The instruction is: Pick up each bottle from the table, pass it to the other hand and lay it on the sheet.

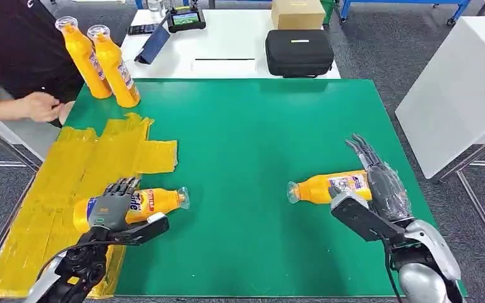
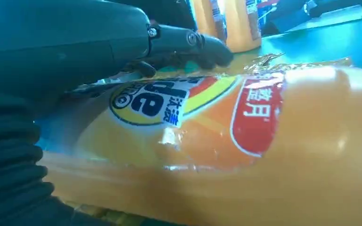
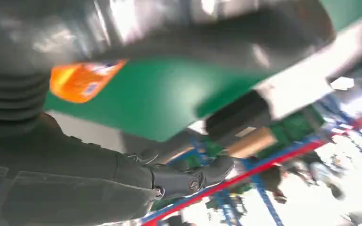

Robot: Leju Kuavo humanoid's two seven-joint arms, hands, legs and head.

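An orange bottle [image 1: 155,202] lies on its side at the right edge of the yellow sheet [image 1: 69,170], cap toward the table's middle. My left hand [image 1: 113,205] is at its body, fingers [image 2: 188,42] open over the label of the bottle [image 2: 245,141]. A second orange bottle [image 1: 325,188] lies on the green mat [image 1: 259,126] at the right, cap pointing left. My right hand [image 1: 379,186] is at its base end, fingers stretched out straight and holding nothing. The right wrist view catches a bit of that bottle [image 3: 82,80].
Two more orange bottles [image 1: 87,60] [image 1: 119,66] stand upright at the mat's back left corner. A person's hand [image 1: 41,106] rests beside them. A black case [image 1: 299,52] and a cardboard box [image 1: 297,12] sit on the white table behind. A white panel [image 1: 461,88] stands at the right.
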